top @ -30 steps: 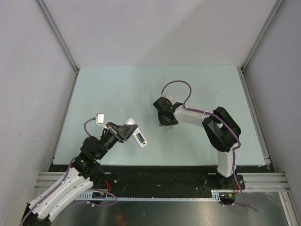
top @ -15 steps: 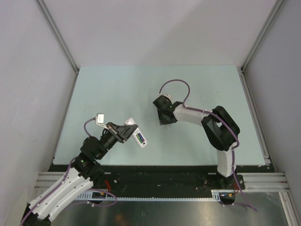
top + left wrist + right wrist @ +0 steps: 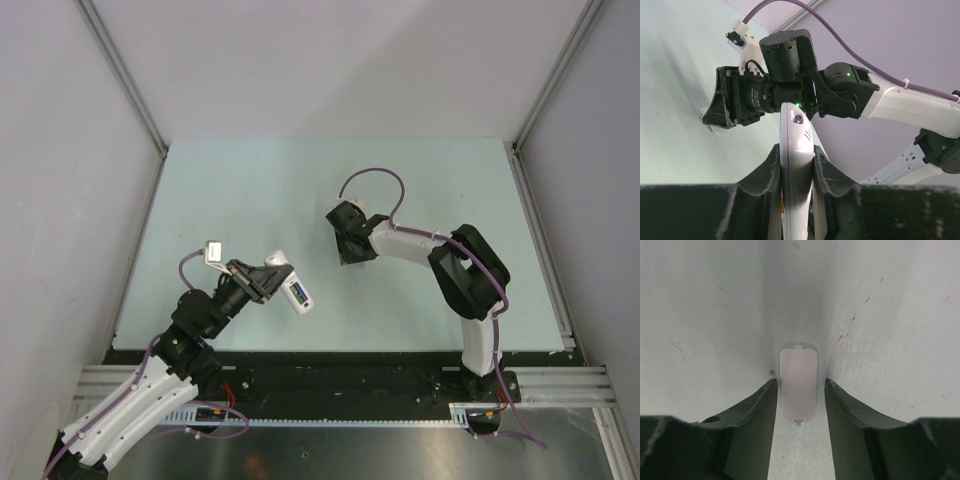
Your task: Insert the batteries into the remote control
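Left hand (image 3: 796,150) clamps the remote control (image 3: 795,127) (edge-on); right hand (image 3: 800,383), narrowly parted, straddles a white cover (image 3: 798,366).

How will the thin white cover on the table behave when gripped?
The cover looks thin and flat, so probably light and stiff, yet hard to lift off the table. Its smooth plastic may slip between the fingers.

Soft, even light fills the overhead view; the pale desk (image 3: 250,190) reads bright with only faint shadows. The left wrist view sets the dark left tool (image 3: 796,149) against a bright background, the remote control (image 3: 796,125) carrying a small sheen. In the right wrist view a grey shadow runs up the desk between the dark, slightly blurred fingers (image 3: 752,405) of the right tool (image 3: 800,382).
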Controlling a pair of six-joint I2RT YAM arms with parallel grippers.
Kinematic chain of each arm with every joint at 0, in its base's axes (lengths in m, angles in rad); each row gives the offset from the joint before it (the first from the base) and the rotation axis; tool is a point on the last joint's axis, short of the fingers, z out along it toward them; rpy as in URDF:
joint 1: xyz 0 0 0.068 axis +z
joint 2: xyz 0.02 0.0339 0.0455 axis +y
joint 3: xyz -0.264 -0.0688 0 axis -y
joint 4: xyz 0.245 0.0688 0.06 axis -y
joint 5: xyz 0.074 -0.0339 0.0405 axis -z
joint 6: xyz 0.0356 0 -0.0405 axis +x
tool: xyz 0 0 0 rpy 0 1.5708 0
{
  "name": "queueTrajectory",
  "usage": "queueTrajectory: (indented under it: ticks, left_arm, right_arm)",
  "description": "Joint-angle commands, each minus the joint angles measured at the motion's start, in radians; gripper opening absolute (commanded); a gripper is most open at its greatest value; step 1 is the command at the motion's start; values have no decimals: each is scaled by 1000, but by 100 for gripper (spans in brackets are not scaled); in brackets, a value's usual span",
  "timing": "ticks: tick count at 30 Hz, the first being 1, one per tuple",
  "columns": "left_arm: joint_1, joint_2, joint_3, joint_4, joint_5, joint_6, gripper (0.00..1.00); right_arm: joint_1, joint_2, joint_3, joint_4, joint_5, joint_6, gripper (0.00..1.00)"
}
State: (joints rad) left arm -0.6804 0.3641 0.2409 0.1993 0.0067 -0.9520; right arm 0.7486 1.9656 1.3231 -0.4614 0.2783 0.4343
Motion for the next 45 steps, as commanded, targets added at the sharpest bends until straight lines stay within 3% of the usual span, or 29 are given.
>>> queueTrajectory:
  ticks: [1, 9, 12, 17, 22, 32, 40, 45]
  left_arm:
    - [2, -10, -5, 49, -2, -7, 0]
    - [2, -17, -6, 48, -4, -1, 0]
    - [2, -8, -5, 49, -4, -1, 0]
    - [2, 16, 11, 49, -5, 2, 0]
    - [4, 88, 72, 49, -5, 9, 0]
    - [25, 400, 221, 124, -40, -21, 0]
    - [47, 499, 250, 264, -21, -14, 0]
    - [45, 565, 244, 348, 42, -40, 0]
  right_arm:
    - [8, 38, -2, -72, 1, -22, 42]
    - [1, 49, -2, -85, -34, -34, 23]
    - [-2, 38, -4, -94, -28, -23, 0]
    - [11, -86, -22, -118, 27, -5, 0]
    - [96, -351, -25, -212, 65, -40, 0]
    - [299, -750, -2, -422, 16, -83, 0]
    - [463, -794, 10, -413, 114, -127, 0]
    - [430, -748, 10, -362, 73, -155, 0]
